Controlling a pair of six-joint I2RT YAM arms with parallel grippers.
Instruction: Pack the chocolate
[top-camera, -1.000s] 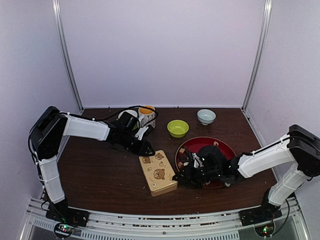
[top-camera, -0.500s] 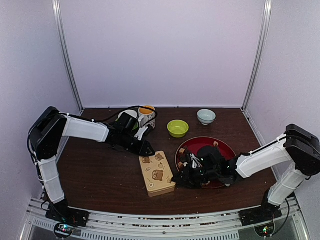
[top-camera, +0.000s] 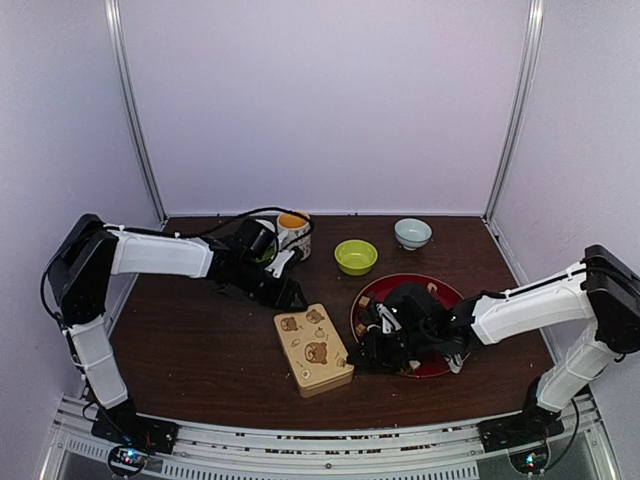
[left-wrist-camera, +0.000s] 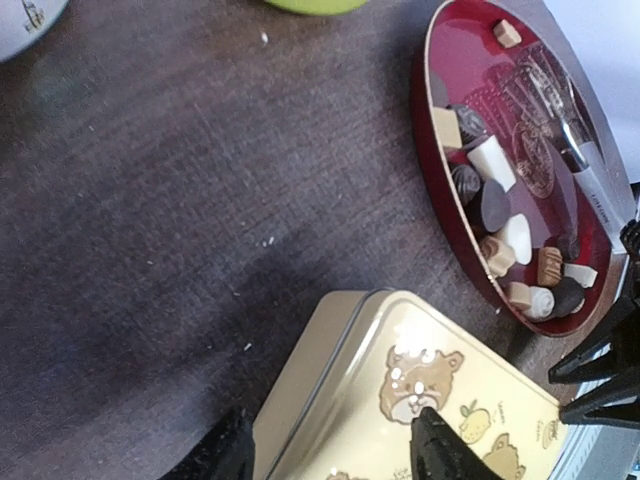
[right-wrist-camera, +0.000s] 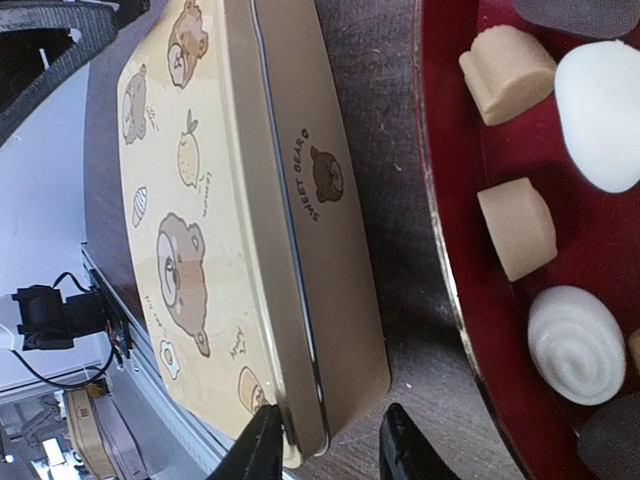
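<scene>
While chocolate (left-wrist-camera: 497, 162) lies plated nearby, left fingers (left-wrist-camera: 432, 452) gape empty over the tin (left-wrist-camera: 400, 345); right fingers (right-wrist-camera: 262, 447) straddle its corner, grip unclear.

Overhead view, two wrist close-ups, shared tin (top-camera: 314, 349)

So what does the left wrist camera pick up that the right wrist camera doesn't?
Only the left wrist view shows the silver tongs lying in the red plate, a sliver of the green bowl and a wide stretch of dark table. Only the right wrist view shows the lettering on the side of the tin and black cables past the table's edge. Both show the closed bear-printed tin, the red plate beside it and the chocolate in the plate.
</scene>
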